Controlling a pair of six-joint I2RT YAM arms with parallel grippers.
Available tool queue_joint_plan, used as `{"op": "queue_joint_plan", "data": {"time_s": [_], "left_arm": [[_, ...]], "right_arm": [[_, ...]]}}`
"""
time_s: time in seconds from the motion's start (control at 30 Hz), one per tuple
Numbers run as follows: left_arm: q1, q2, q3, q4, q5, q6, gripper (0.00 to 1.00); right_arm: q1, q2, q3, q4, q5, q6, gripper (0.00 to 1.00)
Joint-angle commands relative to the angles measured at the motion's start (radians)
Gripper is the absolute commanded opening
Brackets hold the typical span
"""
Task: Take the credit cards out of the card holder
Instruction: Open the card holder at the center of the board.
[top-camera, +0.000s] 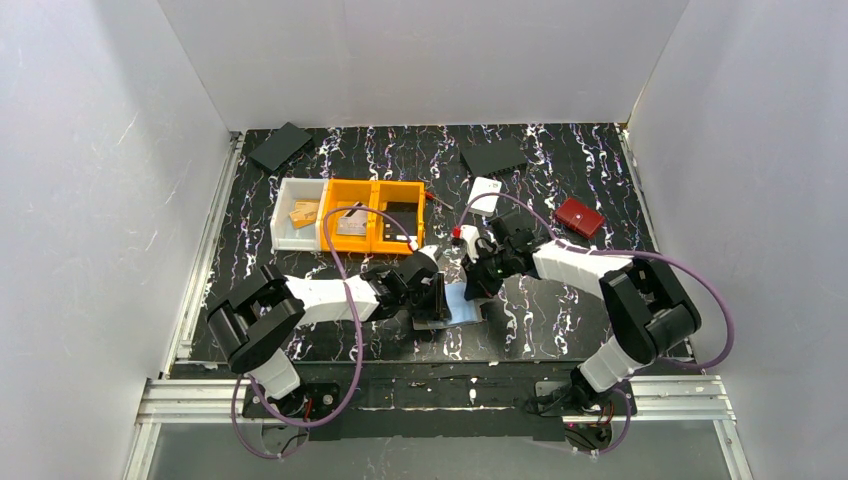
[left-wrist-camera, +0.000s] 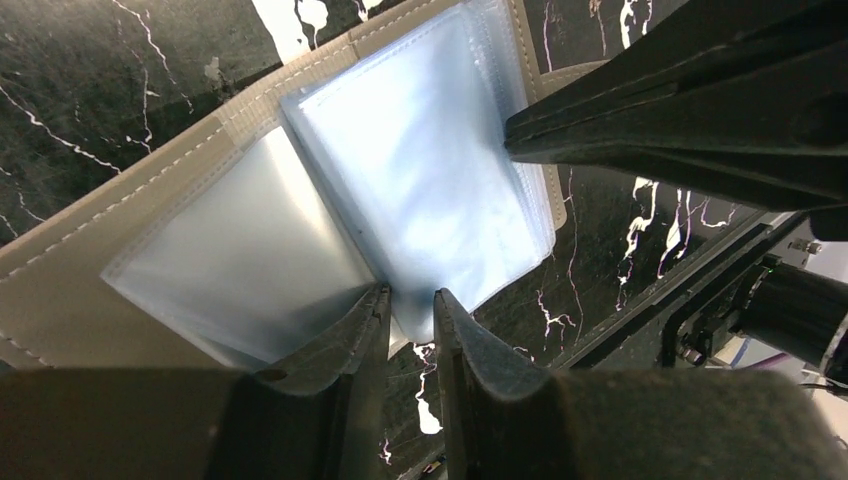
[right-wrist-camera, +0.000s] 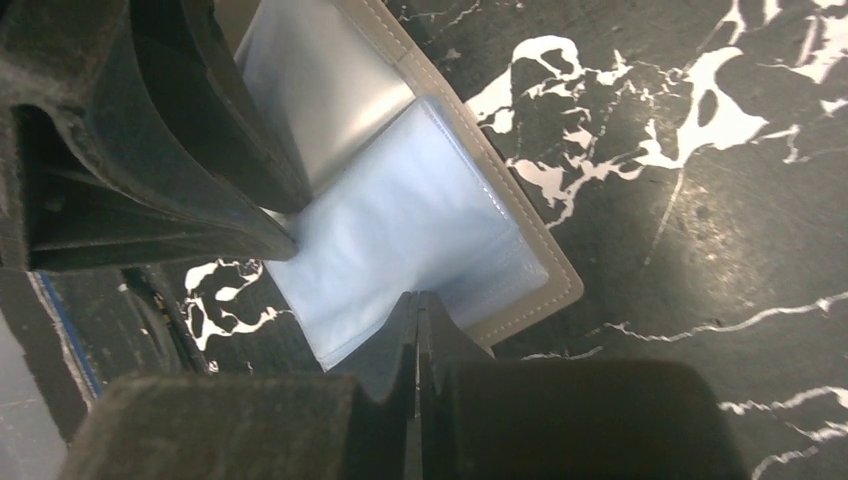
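Extraction in hand: the card holder (top-camera: 462, 306) lies open on the surface (right-wrist-camera: 700, 150), right end effector (right-wrist-camera: 417, 300) clenched at the edge of the credit cards (left-wrist-camera: 430, 170), left end effector (left-wrist-camera: 410, 300) slightly parted beside them; next, probably a steady outward pull.

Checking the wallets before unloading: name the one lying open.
The grey card holder: spread flat, pale blue sleeves showing. The red wallet is folded shut.
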Motion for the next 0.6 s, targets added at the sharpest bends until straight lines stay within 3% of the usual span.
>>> {"op": "queue_joint_plan", "data": {"time_s": [0.0,0.17,0.27,0.37,0.43,0.57], "left_arm": [[0.002,0.002,-0.047,0.028,0.011,-0.023,0.23],[0.004,-0.025,-0.089,0.063,0.019,-0.048,0.37],[0.004,-0.054,-0.116,0.073,0.021,-0.057,0.60],[0.004,-0.046,-0.119,0.071,0.023,-0.071,0.69],[0.003,-0.029,-0.122,0.065,0.012,-0.086,0.67],[0.003,0.006,-0.133,0.039,-0.038,-0.121,0.37]], "right_arm": [[0.003,0.051,0.019,0.043,-0.127,0.066,0.06],[-0.025,0.097,0.011,0.109,-0.210,0.177,0.09],[-0.050,0.134,-0.006,0.193,-0.275,0.284,0.19],[-0.054,0.158,-0.010,0.233,-0.307,0.357,0.23],[-0.058,0.158,0.006,0.224,-0.309,0.344,0.23],[-0.112,0.094,0.036,0.136,-0.272,0.257,0.23]]}}
